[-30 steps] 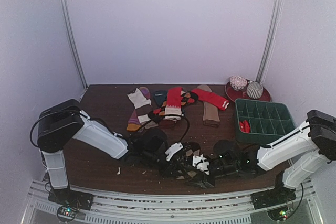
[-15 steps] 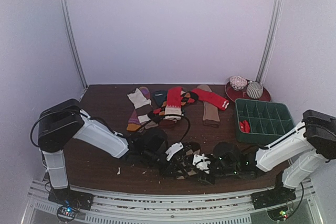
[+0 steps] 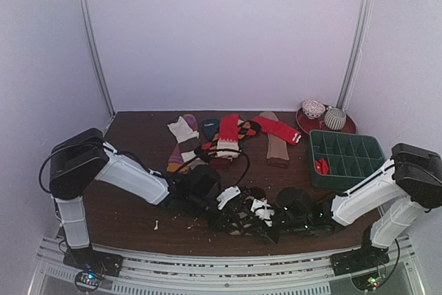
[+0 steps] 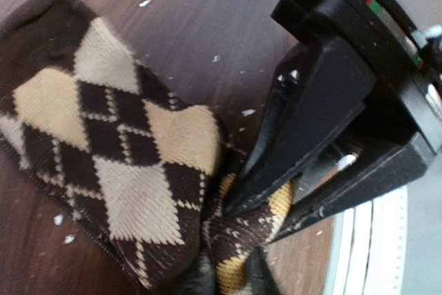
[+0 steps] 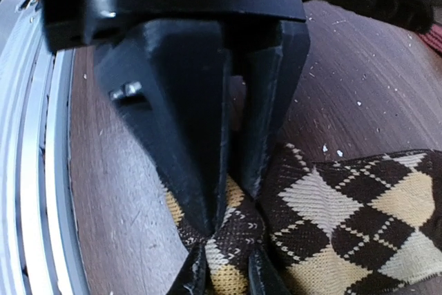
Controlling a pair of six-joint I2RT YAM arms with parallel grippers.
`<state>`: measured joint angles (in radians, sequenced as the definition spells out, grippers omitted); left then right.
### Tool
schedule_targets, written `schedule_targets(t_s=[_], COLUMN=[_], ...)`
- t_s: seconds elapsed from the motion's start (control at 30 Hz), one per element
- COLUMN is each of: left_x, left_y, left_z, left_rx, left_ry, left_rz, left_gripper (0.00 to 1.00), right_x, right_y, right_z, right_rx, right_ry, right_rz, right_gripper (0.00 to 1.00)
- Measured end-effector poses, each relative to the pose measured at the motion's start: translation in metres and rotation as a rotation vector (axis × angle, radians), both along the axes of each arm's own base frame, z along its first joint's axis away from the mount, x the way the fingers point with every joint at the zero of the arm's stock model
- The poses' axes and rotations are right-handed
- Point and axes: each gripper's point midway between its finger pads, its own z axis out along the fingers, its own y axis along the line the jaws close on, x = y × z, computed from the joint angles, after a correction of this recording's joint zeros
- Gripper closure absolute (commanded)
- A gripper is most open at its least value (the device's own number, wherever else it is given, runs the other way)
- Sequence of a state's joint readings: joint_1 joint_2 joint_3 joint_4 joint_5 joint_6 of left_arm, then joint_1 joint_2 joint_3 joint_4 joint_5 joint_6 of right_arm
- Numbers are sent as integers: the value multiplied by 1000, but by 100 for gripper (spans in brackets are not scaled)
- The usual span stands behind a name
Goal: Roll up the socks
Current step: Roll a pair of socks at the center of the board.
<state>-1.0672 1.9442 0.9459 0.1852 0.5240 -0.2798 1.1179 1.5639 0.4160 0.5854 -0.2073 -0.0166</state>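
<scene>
The dark brown argyle sock (image 4: 103,150) with tan diamonds lies bunched on the brown table near the front middle (image 3: 254,213). My left gripper (image 4: 231,274) is shut on one bunched end of it. My right gripper (image 5: 224,274) is shut on the same bunch from the opposite side, fingertips almost touching the left gripper's black fingers (image 5: 200,136). The rest of the sock spreads flat to one side (image 5: 345,219). In the top view the left gripper (image 3: 238,215) and right gripper (image 3: 274,215) meet low over the table. The red sock (image 3: 228,132) with a striped cuff lies in the pile at the back.
Several other socks (image 3: 185,136) and a tan sock (image 3: 277,146) lie at the back. A green divided tray (image 3: 349,144) holding a red item (image 3: 322,166) stands at the right. A red plate (image 3: 304,124) holds a patterned bowl and a striped pot. The metal front rail (image 5: 34,191) runs just beside the grippers.
My right arm has moved left, bringing its gripper up against the left gripper over the argyle sock. The left arm has barely moved.
</scene>
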Motion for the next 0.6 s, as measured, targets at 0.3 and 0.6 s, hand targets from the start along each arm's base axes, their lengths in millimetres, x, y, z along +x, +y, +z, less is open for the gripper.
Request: schedule_targets(t_s=[0.3, 0.6], left_x=[28, 28], left_y=[30, 62], left_z=[11, 61], left_rx=[110, -94], left_ry=[-188, -459], left_rz=[139, 148], left_gripper=[31, 31], right_x=[4, 7], right_y=[8, 3], right_z=[1, -3], right_rx=[84, 169], right_ry=[223, 551], right_rz=[-109, -185], right_gripper=[98, 97])
